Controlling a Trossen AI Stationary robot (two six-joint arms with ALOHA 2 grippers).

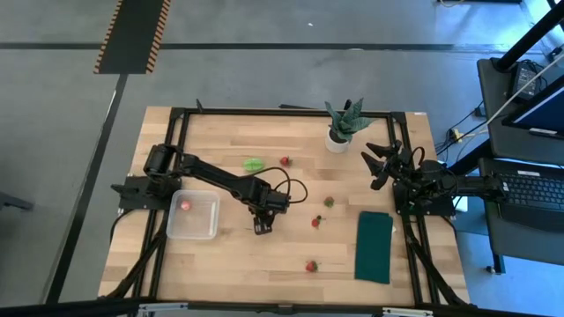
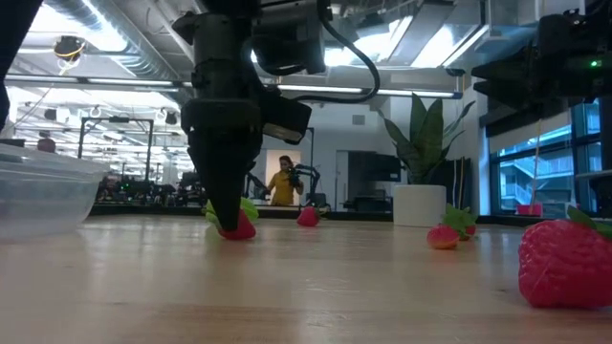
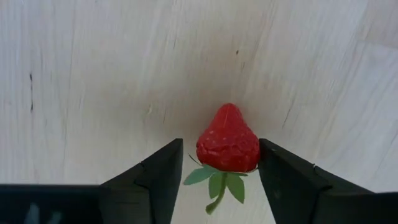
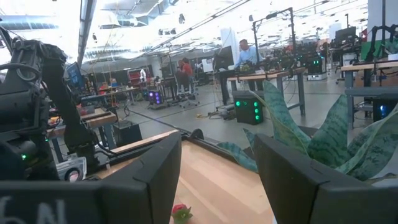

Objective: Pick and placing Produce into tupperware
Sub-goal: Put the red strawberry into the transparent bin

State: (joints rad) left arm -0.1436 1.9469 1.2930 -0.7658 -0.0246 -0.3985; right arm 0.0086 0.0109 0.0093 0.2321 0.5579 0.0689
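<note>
From above, the left gripper [image 1: 263, 226] is low over the bench middle, beside the tupperware [image 1: 193, 214] near the left edge. Down low, it reaches a strawberry [image 2: 236, 225]. Its wrist camera shows spread jaws around the berry; next they must squeeze and lift. The right gripper [image 1: 381, 163] waits, jaws spread. Some writing shows on the right gripper.

Bare table [image 1: 264, 255] around left claw [image 1: 262, 228]

Pale matt wooden table [image 1: 264, 255], translucent plastic tupperware [image 1: 193, 215]
</note>
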